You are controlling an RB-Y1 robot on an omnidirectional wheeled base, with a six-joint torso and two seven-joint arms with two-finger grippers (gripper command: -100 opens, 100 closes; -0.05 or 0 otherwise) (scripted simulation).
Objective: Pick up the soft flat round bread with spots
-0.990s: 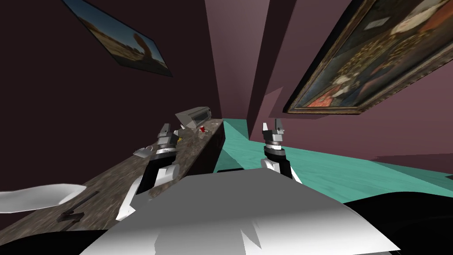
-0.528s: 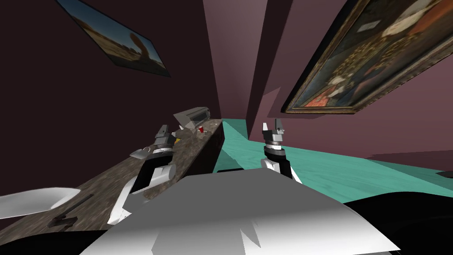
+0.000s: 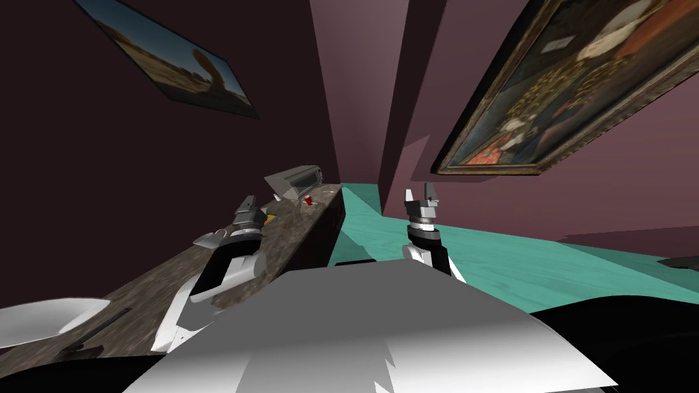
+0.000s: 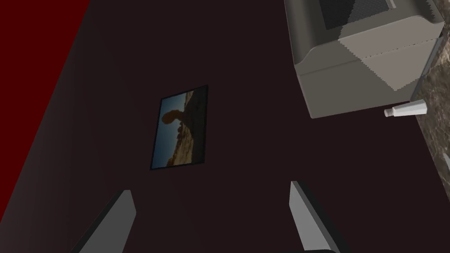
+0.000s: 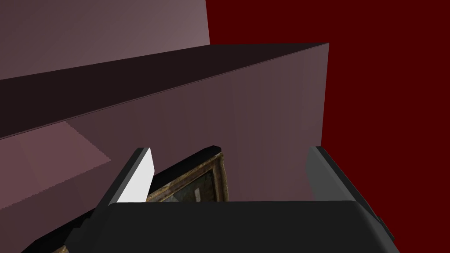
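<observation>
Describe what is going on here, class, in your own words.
A two-armed robot stands beside a long speckled counter. Its left gripper hangs open above the counter, short of a grey box-shaped appliance with a small white bottle beside it. The right gripper is open too, raised over the green floor. No bread is held yet; a small yellowish thing near the left gripper is too small to identify.

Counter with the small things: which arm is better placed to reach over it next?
Left. The left gripper, open, is above the mottled counter, near the grey appliance. The right gripper, open, is over the teal floor, beside the counter.
</observation>
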